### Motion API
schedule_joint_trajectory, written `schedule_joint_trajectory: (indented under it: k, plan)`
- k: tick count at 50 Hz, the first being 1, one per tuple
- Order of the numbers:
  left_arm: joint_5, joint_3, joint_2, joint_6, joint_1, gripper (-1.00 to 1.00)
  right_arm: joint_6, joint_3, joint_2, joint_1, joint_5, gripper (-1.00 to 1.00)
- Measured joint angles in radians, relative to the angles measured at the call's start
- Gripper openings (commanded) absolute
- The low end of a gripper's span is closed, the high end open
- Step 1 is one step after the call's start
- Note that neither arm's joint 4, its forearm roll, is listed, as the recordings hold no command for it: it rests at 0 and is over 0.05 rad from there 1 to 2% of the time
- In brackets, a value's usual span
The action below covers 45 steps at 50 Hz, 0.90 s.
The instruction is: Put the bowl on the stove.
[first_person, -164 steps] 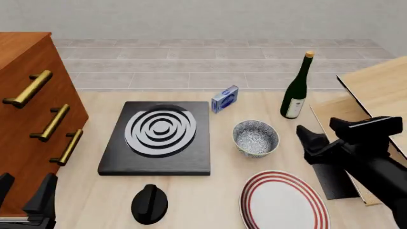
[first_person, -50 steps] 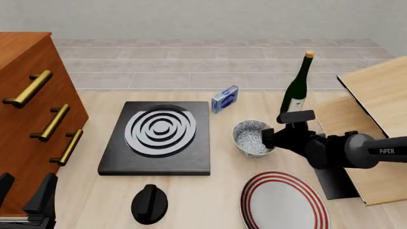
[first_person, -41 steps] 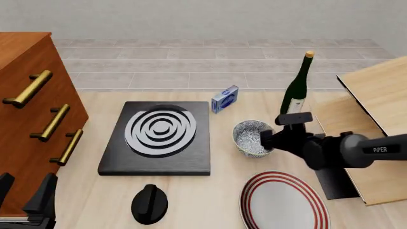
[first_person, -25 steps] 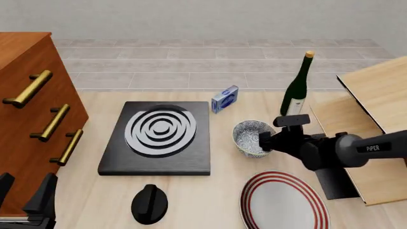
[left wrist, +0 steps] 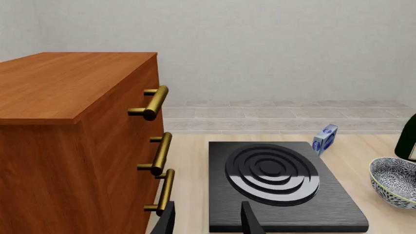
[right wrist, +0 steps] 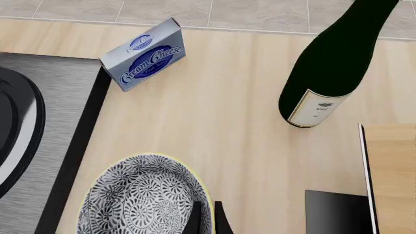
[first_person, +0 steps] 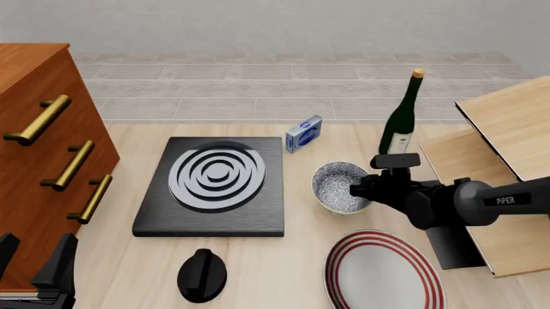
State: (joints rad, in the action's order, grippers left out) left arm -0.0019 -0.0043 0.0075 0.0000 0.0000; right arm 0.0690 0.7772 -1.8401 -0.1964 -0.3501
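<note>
Your right claw [first_person: 361, 188] is pinching the near-right rim of the bowl [first_person: 339, 187]. In the right wrist view one thin finger [right wrist: 195, 219] sits inside the bowl and the other sits outside it, with almost no gap between them, so the claw looks clenched on the rim. It touches nothing else.

The bowl is by the right side of the stove [first_person: 215, 186], near it but not on it. It looks tipped a little, with its open side turned toward the stove, so it may just be coming off the table.

To do this step well, lift the bowl straight up first. Go slowly, because you only hold a thin edge and the bowl could swing or slip. Then carry it left across the black edge and set it down over the grey rings. Let go only when its foot rests flat.

Watch the things close by: the blue cream cheese box [first_person: 303, 133] behind the bowl, the wine bottle [first_person: 400, 120] to its right, and the striped plate [first_person: 382, 273] in front.

Your left claw [left wrist: 208, 222] hangs open low beside the wooden drawers [first_person: 43, 161], holding nothing.
</note>
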Motion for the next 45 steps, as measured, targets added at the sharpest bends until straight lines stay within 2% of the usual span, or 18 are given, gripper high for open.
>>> schedule_joint_trajectory:
  k: [30,45]
  plan:
    - [0.000,0.000,0.000,0.000,0.000,1.00,-0.029,0.003,0.199,-0.022,0.094,-1.00]
    - [0.000,0.000,0.000,0.000,0.000,1.00,-0.029,0.053,0.298,-0.057,0.169,-1.00]
